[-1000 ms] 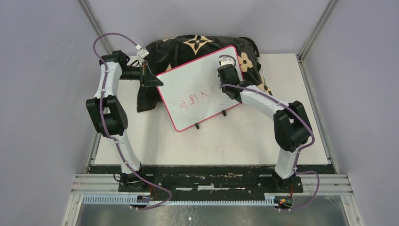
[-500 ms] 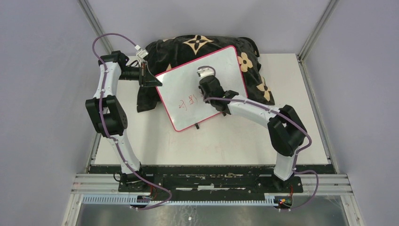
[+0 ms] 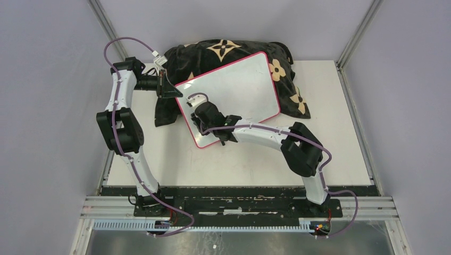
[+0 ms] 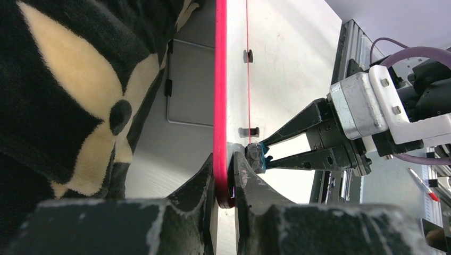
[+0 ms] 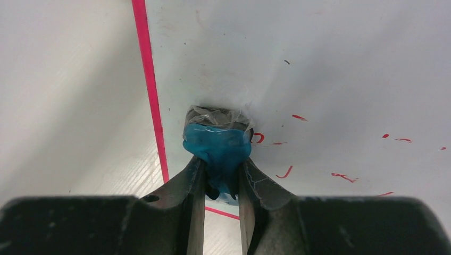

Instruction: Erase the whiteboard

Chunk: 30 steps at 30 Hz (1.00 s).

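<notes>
The whiteboard (image 3: 242, 85), white with a pink-red frame, leans tilted against the cushion. My left gripper (image 3: 174, 93) is shut on its upper-left frame edge (image 4: 219, 106). My right gripper (image 3: 198, 112) is shut on a small blue eraser (image 5: 218, 143) and presses it on the board's face near the left frame edge. The eraser also shows in the left wrist view (image 4: 256, 156). A few red marks (image 5: 340, 176) remain on the board beside the eraser. In the top view the arm hides the board's lower left part.
A black floral-patterned cushion (image 3: 223, 50) lies behind the board at the back of the white table (image 3: 255, 159). Grey walls and metal posts close in the table's sides. A metal rail runs along the near edge.
My right gripper has swept with the eraser from the board's upper right down to its lower left. The red handwriting seen earlier is mostly gone. The left gripper has not moved.
</notes>
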Motion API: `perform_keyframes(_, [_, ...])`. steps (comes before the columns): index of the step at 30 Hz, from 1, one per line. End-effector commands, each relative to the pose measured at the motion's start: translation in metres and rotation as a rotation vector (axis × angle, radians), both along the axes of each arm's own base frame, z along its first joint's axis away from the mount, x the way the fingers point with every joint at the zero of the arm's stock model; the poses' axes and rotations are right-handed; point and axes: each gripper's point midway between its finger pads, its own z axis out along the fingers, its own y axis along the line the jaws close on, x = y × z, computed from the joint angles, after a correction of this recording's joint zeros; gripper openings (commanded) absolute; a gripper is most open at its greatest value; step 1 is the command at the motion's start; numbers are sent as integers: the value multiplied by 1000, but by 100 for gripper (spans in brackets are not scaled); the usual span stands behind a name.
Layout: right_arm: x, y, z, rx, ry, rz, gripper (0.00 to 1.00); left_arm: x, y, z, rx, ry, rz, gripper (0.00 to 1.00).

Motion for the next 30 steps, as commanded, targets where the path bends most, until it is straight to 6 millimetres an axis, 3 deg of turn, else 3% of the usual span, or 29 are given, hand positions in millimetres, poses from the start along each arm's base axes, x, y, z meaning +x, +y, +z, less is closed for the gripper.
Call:
perform_keyframes(1, [30,-17,21,17,-61,-91,1,-1,-3,10,78,-145,-43,3])
perform_keyframes(4, [54,-59,31,7,-78,-193,1,-1,-3,10,76,-145,-42,3])
perform_keyframes(11, [110,-190,50,-54,-130,-467,1,0,-2,9,80,-147,-43,3])
perform_keyframes(17, [136,-253,52,-96,-151,-597,1,-1,-3,6,73,-141,-46,3])
perform_keyframes(20, [142,-266,49,-101,-145,-623,1,-1,-2,6,76,-141,-46,3])
perform_keyframes(23, [143,-264,45,-98,-133,-611,1,-1,-3,6,77,-141,-46,3])
perform_keyframes(30, [127,-226,44,65,-89,-516,1,-1,-3,5,73,-133,-45,3])
